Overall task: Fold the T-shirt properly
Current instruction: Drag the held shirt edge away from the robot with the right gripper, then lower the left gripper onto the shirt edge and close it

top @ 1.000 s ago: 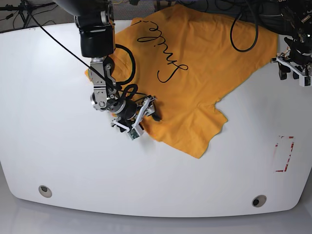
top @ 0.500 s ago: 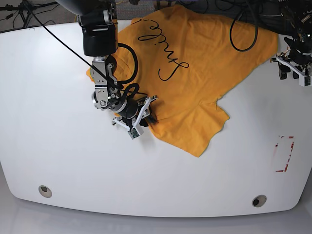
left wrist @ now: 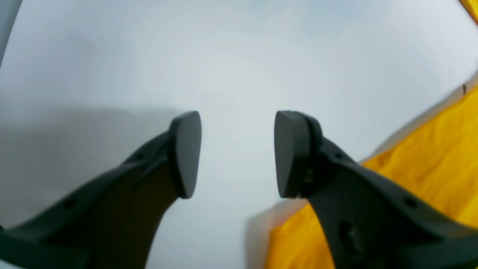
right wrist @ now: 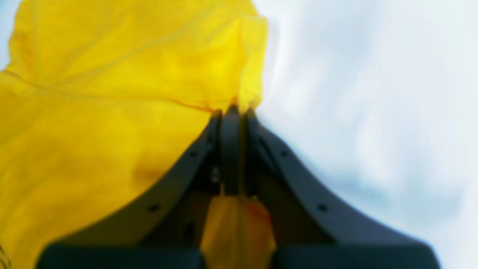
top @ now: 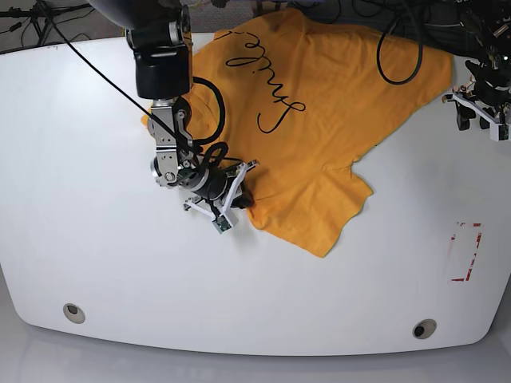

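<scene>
Fabric bunches between the pressed-together fingers of the right gripper (right wrist: 232, 112) as it pinches the near-left edge of the T-shirt (top: 319, 104), a mustard orange-yellow garment spread across the far half of the white table (top: 104, 263). Seen from the base camera, the right gripper (top: 236, 191) sits low on the table at that edge, its arm reaching down from the far side with black cables looped over the cloth. The T-shirt lies mostly flat, its black cursive "Smile" script (top: 263, 80) facing up and running diagonally across the chest, one corner of the garment pointing toward the near side of the table and a short notch cut into its right-hand outline. The right wrist camera shows yellow cloth (right wrist: 112, 112) rising in a fold just beyond the closed fingertips, with more of it caught behind them, and bare white table to one side.

The left gripper (top: 481, 112) hangs beside the T-shirt's far-right edge, apart from the cloth. From the left wrist camera its fingers (left wrist: 185, 153) stand spread with only white table (left wrist: 224, 56) between them, nothing held, and the T-shirt (left wrist: 429, 157) lies close alongside one finger. A red-and-white rectangular marking (top: 465, 251) lies on the table well to the right of the garment's near corner.
</scene>
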